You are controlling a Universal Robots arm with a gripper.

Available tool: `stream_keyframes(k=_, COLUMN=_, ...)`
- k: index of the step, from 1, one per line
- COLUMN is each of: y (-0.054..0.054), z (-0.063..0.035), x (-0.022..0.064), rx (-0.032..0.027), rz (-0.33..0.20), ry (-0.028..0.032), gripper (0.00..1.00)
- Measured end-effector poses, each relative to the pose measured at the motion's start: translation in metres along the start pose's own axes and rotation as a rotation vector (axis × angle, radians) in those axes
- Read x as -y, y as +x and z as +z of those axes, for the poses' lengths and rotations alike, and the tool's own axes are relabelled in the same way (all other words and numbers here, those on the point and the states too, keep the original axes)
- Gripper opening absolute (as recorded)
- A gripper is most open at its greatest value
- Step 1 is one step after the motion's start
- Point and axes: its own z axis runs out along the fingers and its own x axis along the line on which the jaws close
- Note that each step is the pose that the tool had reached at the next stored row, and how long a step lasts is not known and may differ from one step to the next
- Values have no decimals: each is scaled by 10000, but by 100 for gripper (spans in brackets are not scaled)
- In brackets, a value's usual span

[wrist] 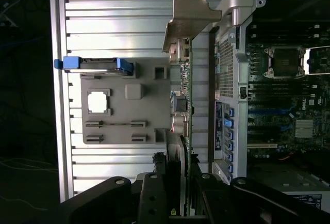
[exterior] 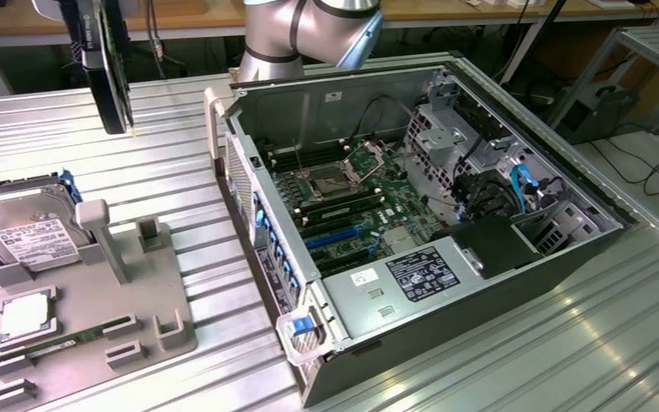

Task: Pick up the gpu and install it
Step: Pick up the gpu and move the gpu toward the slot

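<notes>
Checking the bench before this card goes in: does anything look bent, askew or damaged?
Nothing stands out. The gpu sits straight, edge-on in the claw, its bracket unbent as far as shows. The grey holder and the open computer case lie flat on the table.

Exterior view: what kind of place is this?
Probably a robotics lab workcell for PC assembly: an open computer case on a slatted metal table, a robot arm behind it, and a gripper holding a graphics card.
</notes>
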Motion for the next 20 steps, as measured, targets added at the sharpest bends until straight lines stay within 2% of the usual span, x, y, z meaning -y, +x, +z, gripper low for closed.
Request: stream_keyframes(k=20, y=-88, z=0, x=-1, rx=0, rz=0, ry=0, gripper=27)
